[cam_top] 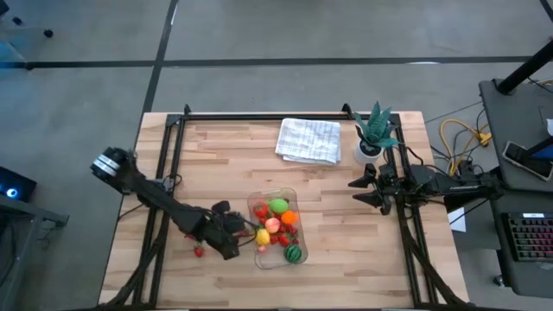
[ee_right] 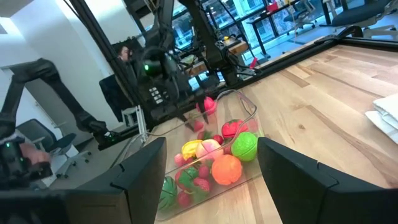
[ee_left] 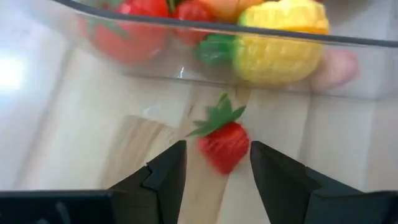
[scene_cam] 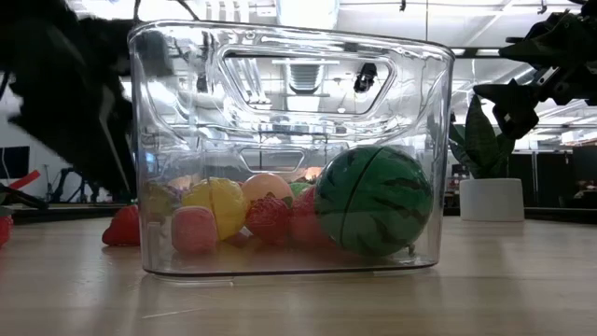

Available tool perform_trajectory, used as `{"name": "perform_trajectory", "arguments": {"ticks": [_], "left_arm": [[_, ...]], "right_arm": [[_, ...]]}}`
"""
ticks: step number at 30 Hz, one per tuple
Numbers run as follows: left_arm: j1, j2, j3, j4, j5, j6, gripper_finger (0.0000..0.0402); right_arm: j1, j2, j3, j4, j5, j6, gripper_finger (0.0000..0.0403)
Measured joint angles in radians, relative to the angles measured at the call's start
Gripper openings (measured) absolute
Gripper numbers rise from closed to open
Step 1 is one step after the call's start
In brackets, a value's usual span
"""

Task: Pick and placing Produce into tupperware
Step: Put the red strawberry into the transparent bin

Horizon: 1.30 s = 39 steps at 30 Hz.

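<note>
The clear tupperware (cam_top: 275, 200) stands near the table's near edge and holds several toy fruits: a striped melon (scene_cam: 373, 200), a lime-green one (cam_top: 278, 206), an orange one (cam_top: 289, 218) and a yellow one (ee_left: 280, 46). My left gripper (ee_left: 217, 165) is closed and low at the container's left wall. A small red strawberry (ee_left: 224, 144) sits between its fingers, outside the wall. Another strawberry (cam_top: 199, 251) lies on the table left of the container. My right gripper (ee_right: 211, 180) is open and waits above the table's right side beside the plant. My left gripper's fingers stand on either side of the strawberry (ee_left: 224, 144), pointing steeply down at the table.
A white folded cloth (cam_top: 308, 140) lies at the far edge. A spiky plant in a white pot (cam_top: 373, 134) stands at the far right corner, close to my right arm. Black frame rails (cam_top: 164, 181) run along both table sides. Bare wood lies between cloth and container.
</note>
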Motion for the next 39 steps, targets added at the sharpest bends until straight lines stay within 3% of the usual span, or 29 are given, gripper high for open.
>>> {"name": "perform_trajectory", "arguments": {"ticks": [4,8,12,16,19,28,39], "left_arm": [[0.001,-0.134,0.005,-0.097,-0.029,0.074,0.0163],[0.022,-0.264,0.008,-0.091,-0.071,0.236,0.0163],[0.043,-0.307,-0.022,-0.091,-0.044,0.268,0.0163],[0.044,-0.254,-0.061,-0.085,0.059,0.179,0.0163],[0.036,-0.19,-0.061,-0.054,0.065,0.101,0.0163],[0.035,-0.01,-0.059,0.076,0.136,0.08,0.0163],[0.039,0.007,-0.051,0.097,0.111,0.068,0.0164]], "right_arm": [[0.0,0.0,0.0,0.0,0.0,0.0,0.0242],[0.0,0.0,0.0,0.0,0.0,0.0,0.0242],[0.0,0.0,0.0,0.0,0.0,0.0,0.0242],[0.0,0.0,0.0,0.0,0.0,0.0,0.0242],[0.0,0.0,0.0,0.0,0.0,0.0,0.0242],[0.0,0.0,0.0,0.0,0.0,0.0,0.0242],[0.0,0.0,0.0,0.0,0.0,0.0,0.0242]]}}
